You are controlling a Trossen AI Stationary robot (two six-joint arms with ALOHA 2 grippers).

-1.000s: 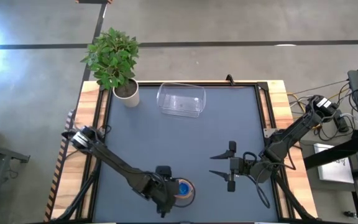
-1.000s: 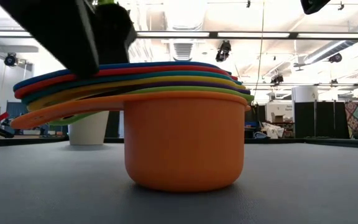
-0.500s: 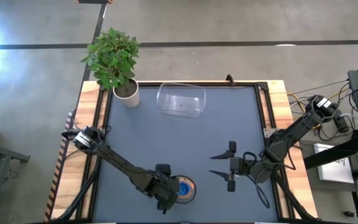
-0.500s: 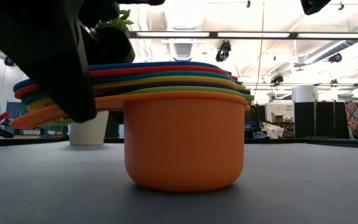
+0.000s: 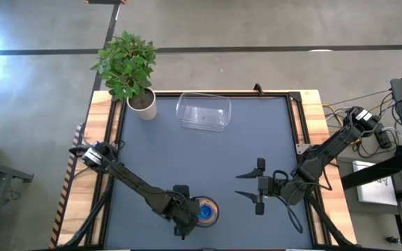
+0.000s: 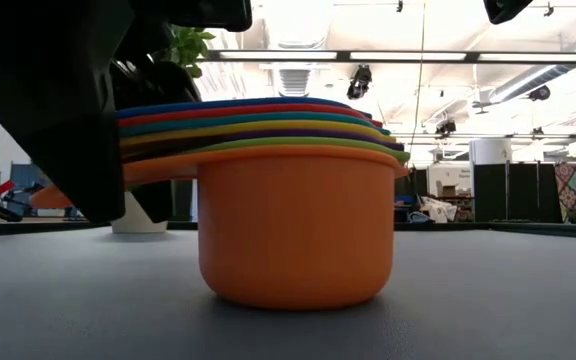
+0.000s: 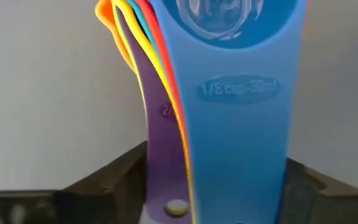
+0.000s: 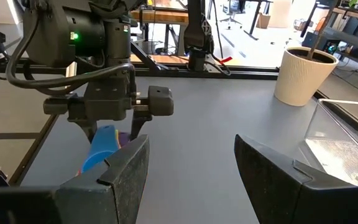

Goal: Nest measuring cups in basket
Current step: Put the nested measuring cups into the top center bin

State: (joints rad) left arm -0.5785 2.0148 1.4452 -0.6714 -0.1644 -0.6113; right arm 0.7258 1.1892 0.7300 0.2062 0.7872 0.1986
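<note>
The measuring cups [image 5: 206,211] sit nested in one stack on the table near its near edge. The orange cup [image 6: 298,230] is outermost and rests on its base. The blue handle [image 7: 229,93] lies on top of the fanned handles. My left gripper [image 5: 185,213] is open and low at the table. One finger stands on each side of the handle stack [image 7: 166,124]. My right gripper [image 5: 257,185] hovers open to the right of the cups and holds nothing. The clear basket [image 5: 203,112] stands near the far edge. My left gripper reaches down from above to the handles, with a dark finger [image 7: 114,177] beside the purple handle [image 7: 160,155] and the other finger [image 7: 306,186] beside the blue one. I cannot tell whether either finger touches them. The cups stand on the table.
A white pot [image 5: 142,104] with a leafy plant stands at the far left corner, next to the basket. Bare grey table lies between the cups and the basket. A wooden frame [image 5: 311,111] borders the table.
My left gripper has come down and moved slightly left, away from the cups, so its fingers now stand on either side of the handles instead of above them. The stack of cups has stayed in place.
</note>
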